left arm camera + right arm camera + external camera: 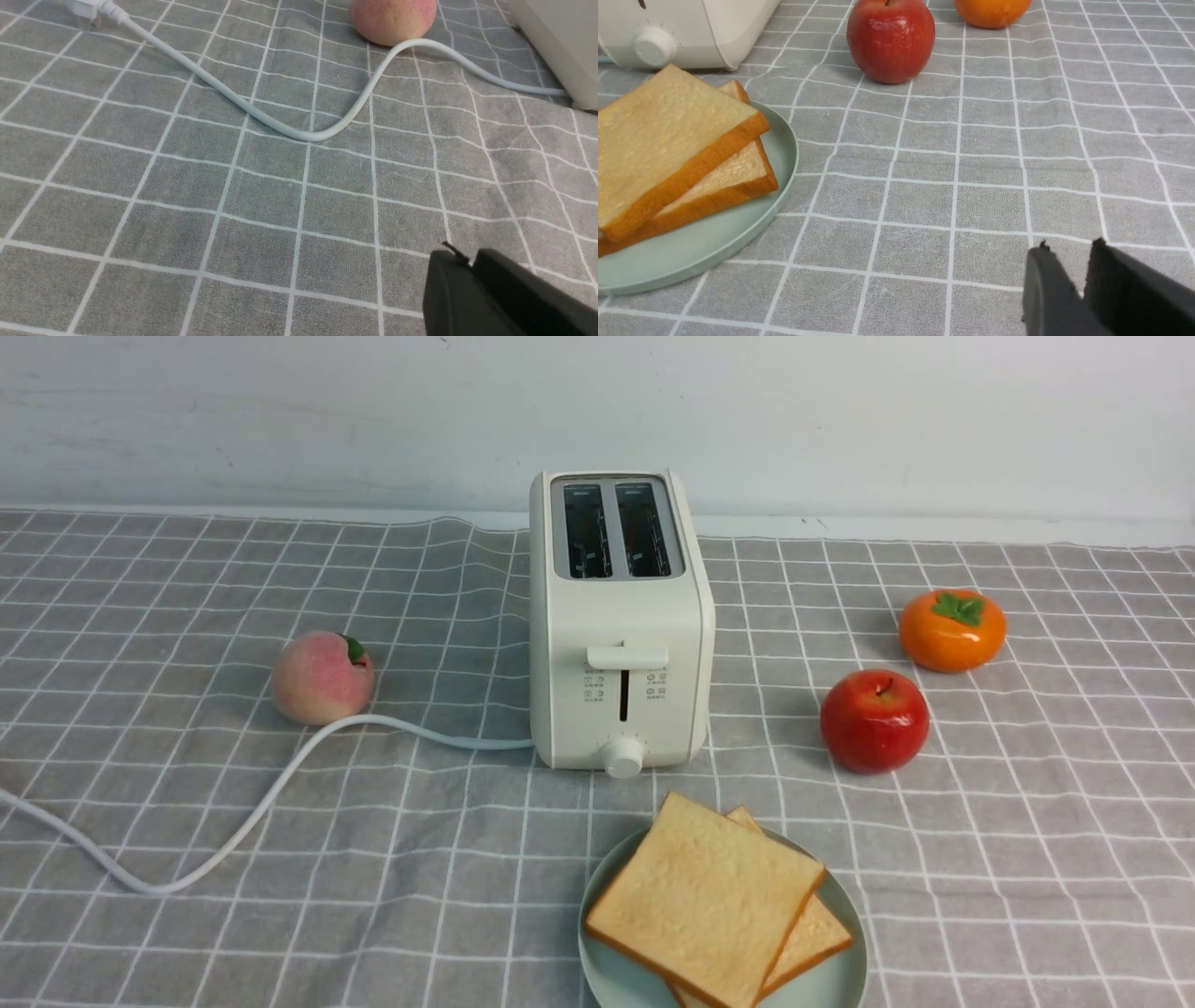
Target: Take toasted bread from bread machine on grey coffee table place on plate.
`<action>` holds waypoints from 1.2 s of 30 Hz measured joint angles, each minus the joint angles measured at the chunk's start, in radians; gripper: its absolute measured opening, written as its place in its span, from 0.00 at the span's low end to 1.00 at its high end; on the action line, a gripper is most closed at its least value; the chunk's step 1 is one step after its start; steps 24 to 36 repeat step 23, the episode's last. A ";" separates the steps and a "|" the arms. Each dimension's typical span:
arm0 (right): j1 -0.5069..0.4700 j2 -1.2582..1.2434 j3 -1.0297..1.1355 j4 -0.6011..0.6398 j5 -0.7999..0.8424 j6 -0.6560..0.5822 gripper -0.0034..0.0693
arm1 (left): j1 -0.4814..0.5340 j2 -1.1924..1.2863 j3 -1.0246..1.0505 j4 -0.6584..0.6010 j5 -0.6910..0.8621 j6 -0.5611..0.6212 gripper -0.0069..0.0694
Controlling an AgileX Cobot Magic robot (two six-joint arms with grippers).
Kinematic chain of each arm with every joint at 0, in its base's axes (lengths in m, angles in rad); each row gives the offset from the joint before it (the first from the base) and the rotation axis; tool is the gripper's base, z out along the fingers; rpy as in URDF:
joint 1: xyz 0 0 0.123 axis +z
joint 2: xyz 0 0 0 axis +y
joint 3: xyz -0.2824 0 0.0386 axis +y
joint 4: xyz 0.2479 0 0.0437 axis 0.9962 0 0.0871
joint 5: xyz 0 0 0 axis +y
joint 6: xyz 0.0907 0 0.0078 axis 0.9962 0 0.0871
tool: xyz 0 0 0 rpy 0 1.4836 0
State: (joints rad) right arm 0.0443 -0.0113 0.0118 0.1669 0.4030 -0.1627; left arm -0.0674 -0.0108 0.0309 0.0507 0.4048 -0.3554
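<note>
Both toast slices stacked on mint plate, 6 o'clock of empty toaster. Left jaws near-shut, right jaws narrowly parted, both empty; plate nearer right arm.

Front view faces toaster head-on, wrist views low over cloth, each catching toaster's flank

Left arm: you won't find it in the front view; only its wrist view shows its black pincer.
Left pincer: your two dark fingers sit together with barely a seam between them, holding nothing.
Left pose: it hangs low over the grey grid-cloth surface.
Right arm: likewise out of the front view.
Right pincer: your black fingers stand a narrow notch apart, empty.
Right pose: low above the surface.
</note>
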 joint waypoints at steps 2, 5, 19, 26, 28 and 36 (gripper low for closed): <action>0.000 0.000 0.000 0.000 0.000 0.000 0.25 | 0.000 0.000 0.000 0.000 0.000 -0.001 0.17; 0.000 0.000 0.000 0.000 0.000 0.000 0.25 | 0.000 0.000 0.000 0.000 0.000 -0.001 0.17; 0.000 0.000 0.000 0.000 -0.001 0.000 0.27 | 0.000 0.000 0.000 0.000 0.000 -0.002 0.18; 0.000 0.000 0.000 0.001 -0.001 0.000 0.27 | 0.000 0.000 0.000 0.000 0.000 -0.002 0.18; 0.000 0.000 0.000 0.001 -0.001 0.000 0.27 | 0.000 0.000 0.000 0.000 0.000 -0.002 0.18; 0.000 0.000 0.000 0.001 -0.001 0.000 0.27 | 0.000 0.000 0.000 0.000 0.000 -0.002 0.18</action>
